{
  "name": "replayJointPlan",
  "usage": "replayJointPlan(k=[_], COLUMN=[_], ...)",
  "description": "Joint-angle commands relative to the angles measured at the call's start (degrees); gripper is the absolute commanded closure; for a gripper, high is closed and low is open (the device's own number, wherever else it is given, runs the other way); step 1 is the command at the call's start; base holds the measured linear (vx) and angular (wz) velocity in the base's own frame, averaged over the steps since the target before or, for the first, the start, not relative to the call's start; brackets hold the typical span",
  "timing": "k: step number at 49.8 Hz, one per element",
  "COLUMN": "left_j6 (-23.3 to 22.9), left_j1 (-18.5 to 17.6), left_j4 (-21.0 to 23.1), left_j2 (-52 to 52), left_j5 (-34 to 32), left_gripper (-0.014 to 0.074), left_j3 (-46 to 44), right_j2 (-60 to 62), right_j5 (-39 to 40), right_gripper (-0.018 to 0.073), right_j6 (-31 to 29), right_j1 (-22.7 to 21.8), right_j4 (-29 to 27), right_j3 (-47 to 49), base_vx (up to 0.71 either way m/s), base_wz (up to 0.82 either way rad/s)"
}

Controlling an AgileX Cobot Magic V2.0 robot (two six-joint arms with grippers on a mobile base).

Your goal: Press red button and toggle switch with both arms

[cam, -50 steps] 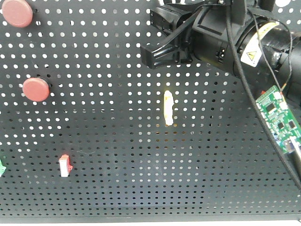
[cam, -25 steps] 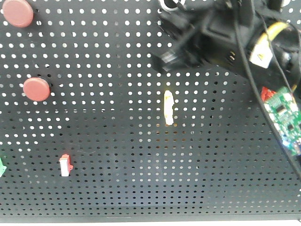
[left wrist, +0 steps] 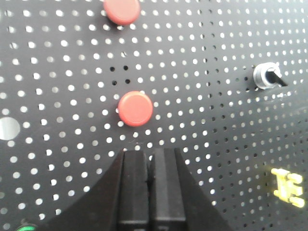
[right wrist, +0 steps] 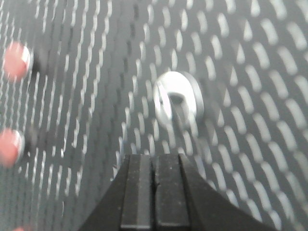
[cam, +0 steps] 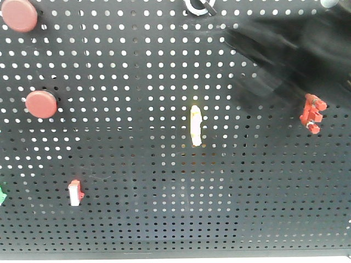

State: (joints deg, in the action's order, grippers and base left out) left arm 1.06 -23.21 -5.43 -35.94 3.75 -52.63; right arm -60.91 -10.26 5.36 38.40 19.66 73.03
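Right arm (cam: 296,49): blurred black mass at the upper right of the pegboard (cam: 137,219). Left gripper (left wrist: 150,155): jaws pressed together, empty, just below red button (left wrist: 135,109). Right gripper (right wrist: 155,159): likewise closed, empty, just under the blurred toggle switch (right wrist: 173,86).

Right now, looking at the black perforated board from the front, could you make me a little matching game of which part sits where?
Things:
1. pale yellow oblong switch
2. small red-and-white rocker switch
3. silver metal toggle switch
4. red plastic clip

Places in the front view:
A. top edge
B. centre
C. right side
D. lower left

Pairs: 1-B, 2-D, 3-A, 4-C.
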Motion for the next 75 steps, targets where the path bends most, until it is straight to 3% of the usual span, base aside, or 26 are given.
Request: replayJointPlan(k=[1, 42, 52, 57, 68, 73, 75], left_j6=[-0.09, 0.15, 0.35, 0.35, -0.69, -1.96, -2.56], left_j1=[-0.17, 0.82, 11.66, 14.96, 16.31, 16.31, 16.31], left_j4=[0.21, -0.63, -0.89, -0.89, -0.84, 0.1, 0.77], left_j2=[-0.21, 1.3, 12.1, 18.63, 33.1, 38.27, 37.41], left_j5=[-4.35, -3.76, -3.76, -4.06, -6.66, -8.63, -5.17], left_gripper=[0.0596, 0.0596, 0.0596, 0.0596, 0.0596, 0.0596, 0.0596], left_j3=[-1.32, 1.27, 19.16, 29.39, 50.74, 56.72, 56.06], right_j2=[3.16, 3.37, 3.37, 3.37, 3.26, 3.26, 3.14], right_j5=[6.68, 5.56, 5.61, 5.66, 5.65, 5.65, 5.53], right_gripper=[0.0563, 0.0563, 0.0563, 0.0563, 0.0563, 0.0563, 0.0563], right_j6=[-0.48, -0.46, -0.46, -0.46, -0.46, -0.46, -0.46], right_j1=[-0.35, -0.3, -0.3, -0.3, -0.3, -0.3, -0.3], right_j4=[1.08, 1.05, 1.05, 1.05, 1.05, 1.05, 1.05], right_j3=[-0.26, -0.71, -0.71, -0.71, -0.71, -0.71, -0.71], base_vx=[0.0, 0.0, 0.0, 0.0, 0.0, 0.0, 0.0], base_wz=[0.0, 0.0, 0.0, 0.0, 0.0, 0.0, 0.0])
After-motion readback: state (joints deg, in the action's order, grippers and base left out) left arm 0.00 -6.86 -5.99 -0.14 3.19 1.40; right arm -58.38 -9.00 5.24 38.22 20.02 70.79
